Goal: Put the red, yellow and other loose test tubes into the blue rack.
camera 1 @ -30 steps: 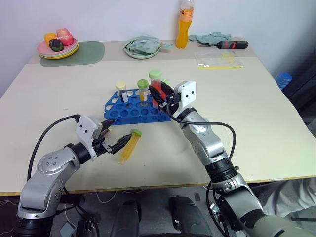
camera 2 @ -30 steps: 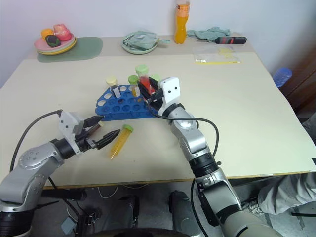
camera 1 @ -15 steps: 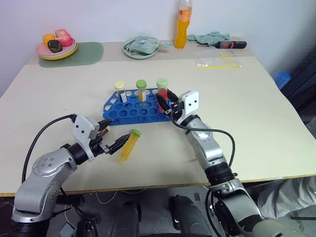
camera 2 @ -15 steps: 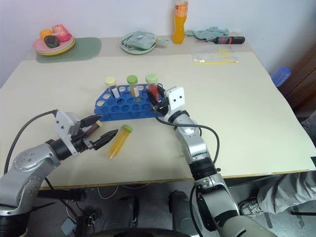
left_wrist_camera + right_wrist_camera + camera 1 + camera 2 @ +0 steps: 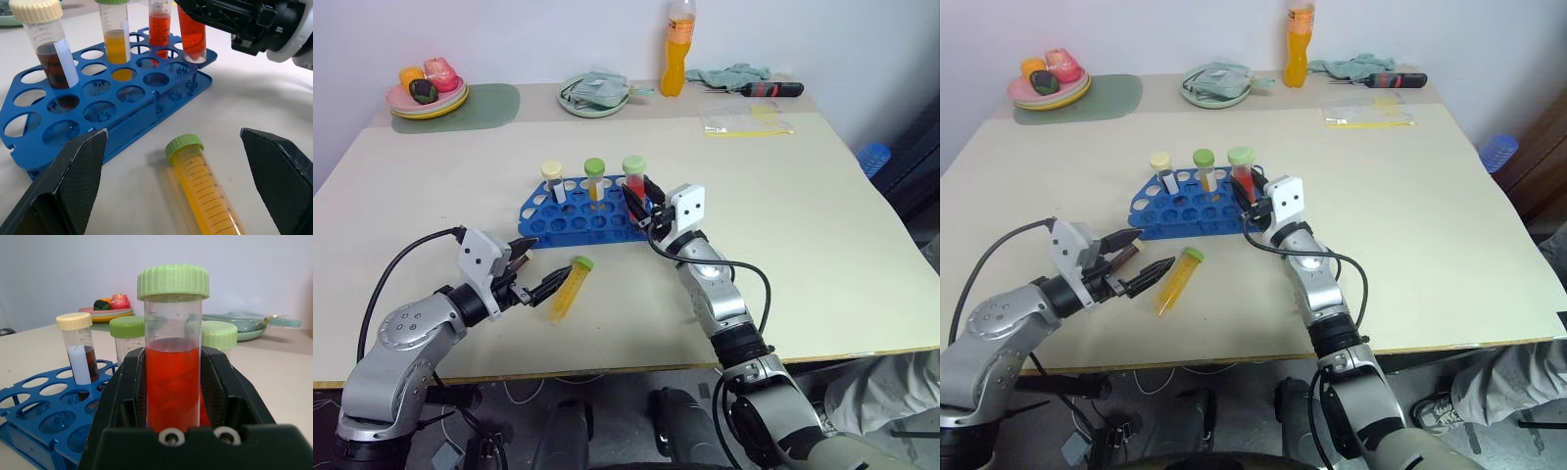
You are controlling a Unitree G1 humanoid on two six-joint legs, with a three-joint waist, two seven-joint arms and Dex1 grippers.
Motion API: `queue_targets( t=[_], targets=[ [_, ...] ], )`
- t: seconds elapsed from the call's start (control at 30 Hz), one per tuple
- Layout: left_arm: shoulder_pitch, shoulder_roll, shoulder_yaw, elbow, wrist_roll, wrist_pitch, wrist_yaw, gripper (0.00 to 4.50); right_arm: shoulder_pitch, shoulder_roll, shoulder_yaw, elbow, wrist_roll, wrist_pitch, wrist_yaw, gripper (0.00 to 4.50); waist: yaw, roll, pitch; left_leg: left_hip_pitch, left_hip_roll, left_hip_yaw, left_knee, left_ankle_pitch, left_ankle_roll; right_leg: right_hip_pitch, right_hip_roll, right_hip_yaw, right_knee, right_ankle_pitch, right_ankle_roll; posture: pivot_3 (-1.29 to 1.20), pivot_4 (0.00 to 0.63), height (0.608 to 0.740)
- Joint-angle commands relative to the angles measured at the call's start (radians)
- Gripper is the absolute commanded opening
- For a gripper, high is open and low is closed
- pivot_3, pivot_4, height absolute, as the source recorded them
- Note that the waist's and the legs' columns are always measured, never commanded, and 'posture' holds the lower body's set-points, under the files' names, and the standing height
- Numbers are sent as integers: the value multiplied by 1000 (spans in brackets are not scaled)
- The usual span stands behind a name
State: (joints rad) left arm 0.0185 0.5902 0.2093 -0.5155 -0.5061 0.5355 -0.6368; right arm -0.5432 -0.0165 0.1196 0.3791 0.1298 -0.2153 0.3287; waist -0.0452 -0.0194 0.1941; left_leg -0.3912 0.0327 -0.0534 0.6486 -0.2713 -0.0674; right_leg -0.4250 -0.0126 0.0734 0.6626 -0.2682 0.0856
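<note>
The red tube (image 5: pixel 173 377) stands upright in the right gripper (image 5: pixel 641 201), whose fingers (image 5: pixel 124 391) pinch it around the middle, well below the green cap, its bottom already entering a hole at the blue rack's (image 5: pixel 570 217) right end, near the middle of the tabletop (image 5: pixel 822 215). In that rack, the dark brown tube (image 5: pixel 553 180), a yellow tube (image 5: pixel 595 178) and another red one (image 5: pixel 160 29) stand along the far row. To finish well, the gripper should probably keep the tube vertical, let it sink until the rack carries it, and only then release. A second yellow tube (image 5: pixel 567 290) lies loose on the tabletop toward the near edge, just ahead of the left gripper (image 5: pixel 540 282), whose fingers are spread wide on either side of it.
</note>
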Motion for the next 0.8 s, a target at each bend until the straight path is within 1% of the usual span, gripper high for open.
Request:
queue_targets(
  t=[0.03, 0.2, 0.27, 0.37, 0.4, 0.5, 0.6, 0.67, 0.73, 0.8],
  targets=[
    [-12, 14, 4, -45, -17, -2, -4, 4500, 27, 11, -11, -17, -9, -37, -5, 1666, 0, 0, 0, 0, 0, 0, 0, 0, 0, 0, 0, 0, 0, 0, 0, 0, 150, 740],
    [-21, 24, 7, -46, -23, 8, -9, 4500, 39, 24, -13, 14, -27, -76, -16, 1666, 0, 0, 0, 0, 0, 0, 0, 0, 0, 0, 0, 0, 0, 0, 0, 0, 150, 740],
    [-28, 33, 9, -48, -29, 22, -9, 4500, 40, 32, -17, 21, -11, -77, -4, 1666, -1, 0, 0, 0, 0, 0, 0, 0, 0, 0, 0, 0, 0, 0, 0, 0, 150, 740],
    [-36, 44, 18, -55, -43, 53, -1, 4500, 40, 34, -22, 7, 3, -71, 19, 2449, -1, 0, 0, 0, 0, 0, 0, 0, 0, 0, 0, 0, 0, 0, 0, 0, 150, 740],
    [-38, 49, 21, -59, -46, 65, 6, 4500, 38, 29, -22, -1, -5, -74, 17, 2828, -1, 0, 0, 0, 0, 0, 0, 0, 0, 0, 0, 0, 0, 0, 0, 0, 150, 740],
    [-51, 73, 29, -91, -61, 119, 29, 4500, 28, -6, -26, -54, -27, -53, 10, 4206, -1, 0, 0, 0, 0, 0, 0, 0, 0, 0, 0, 0, 0, 0, 0, 0, 150, 740],
    [-74, 105, 19, -156, -93, 245, 85, 4500, 38, -77, -46, -148, -5, 10, 51, 4206, 2, 0, 0, 0, 0, 0, 0, 0, 0, 0, 0, 0, 0, 0, 0, 0, 150, 740],
    [-104, 136, 3, -207, -117, 375, 141, 4500, 58, -144, -54, -218, 15, 61, 109, 4206, 2, 0, 0, 0, -1, 0, 1, 0, 0, 0, -1, 0, 0, 0, 0, 0, 150, 740],
    [-164, 145, -11, -256, -140, 521, 220, 4500, 78, -222, -66, -285, 50, 122, 178, 4206, 3, 0, 0, -1, -1, -1, 1, 0, 0, 0, -1, 0, 0, 0, 0, 0, 150, 740],
    [-247, 153, -39, -304, -144, 721, 309, 4500, 98, -318, -79, -361, 108, 211, 277, 4206, 1, 0, 0, 0, -1, -1, 1, 0, 0, 1, 0, 0, 0, 0, 0, 0, 150, 740]
  ],
)
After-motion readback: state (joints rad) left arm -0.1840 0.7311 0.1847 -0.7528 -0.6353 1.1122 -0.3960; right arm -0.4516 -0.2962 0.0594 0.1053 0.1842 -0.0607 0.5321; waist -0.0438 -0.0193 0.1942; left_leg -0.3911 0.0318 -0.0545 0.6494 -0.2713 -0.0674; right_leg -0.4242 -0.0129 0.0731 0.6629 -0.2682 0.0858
